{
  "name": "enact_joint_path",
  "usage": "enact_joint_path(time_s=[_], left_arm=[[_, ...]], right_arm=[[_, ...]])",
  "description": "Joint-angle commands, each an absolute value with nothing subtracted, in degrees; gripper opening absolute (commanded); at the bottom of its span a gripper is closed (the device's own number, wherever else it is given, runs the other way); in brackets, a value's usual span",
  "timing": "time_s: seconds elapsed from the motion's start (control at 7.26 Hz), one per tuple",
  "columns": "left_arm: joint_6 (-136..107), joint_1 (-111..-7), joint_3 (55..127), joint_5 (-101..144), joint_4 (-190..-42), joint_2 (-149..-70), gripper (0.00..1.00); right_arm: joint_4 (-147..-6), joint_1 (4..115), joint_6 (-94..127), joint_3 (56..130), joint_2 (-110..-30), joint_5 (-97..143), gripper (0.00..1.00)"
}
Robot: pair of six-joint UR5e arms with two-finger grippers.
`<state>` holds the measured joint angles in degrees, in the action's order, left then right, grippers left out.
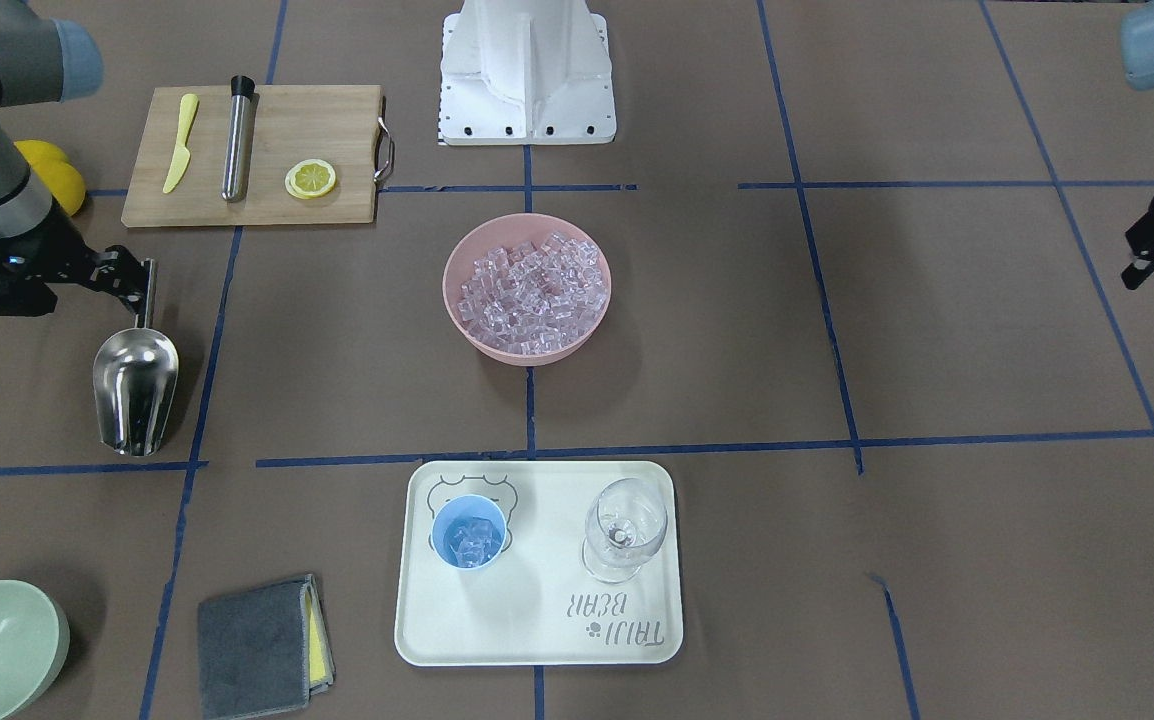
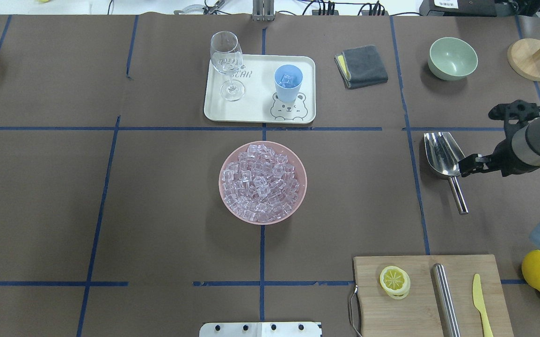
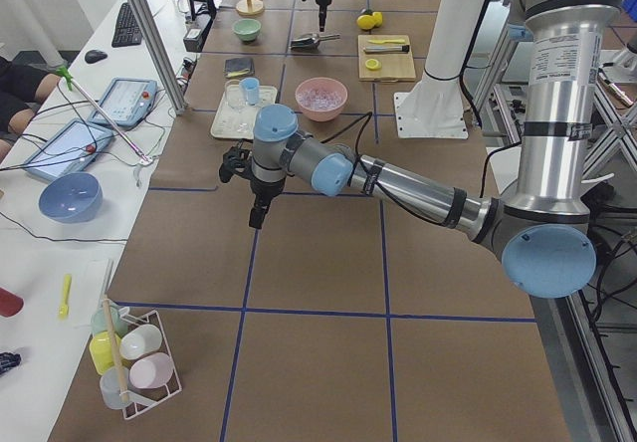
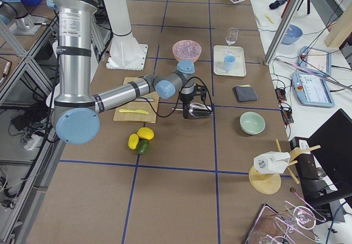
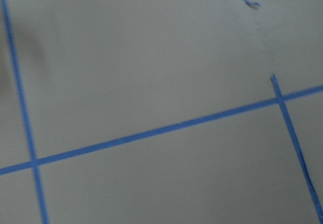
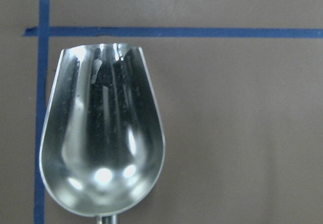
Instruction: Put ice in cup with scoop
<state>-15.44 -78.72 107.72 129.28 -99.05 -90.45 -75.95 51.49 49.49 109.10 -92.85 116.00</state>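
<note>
empty scoop (image 1: 137, 385) near the tabletop's right edge.
likely stiff, light, slick: best held by the handle (image 2: 457, 196). right jaws beside it; right and left jaws: open.

Even, bright light; blurred left-wrist view

L arm (image 3: 418, 188) stretched out, forearm approx. level, wrist bent down. L gripper (image 1: 1134, 272) points down, fingers apart, holds nothing. R arm (image 4: 121, 93) reaches outward; R gripper (image 1: 132, 275) low, pointing down, jaws open.
</note>
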Motion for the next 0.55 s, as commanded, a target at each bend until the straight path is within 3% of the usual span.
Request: enact_joint_path(time_s=[0.0, 0.41], left_arm=[[-1.30, -84.43, 105.58, 129.37, -92.14, -89.38, 1.00], [2.20, -86.92, 101.79, 129.55, -92.46, -88.86, 1.00]], right_arm=[[-76.46, 61.12, 39.53, 106.63, -93.08, 119.85, 1.00], [-76.81, 76.32, 20.10, 98.64, -92.90, 127.25, 1.00]])
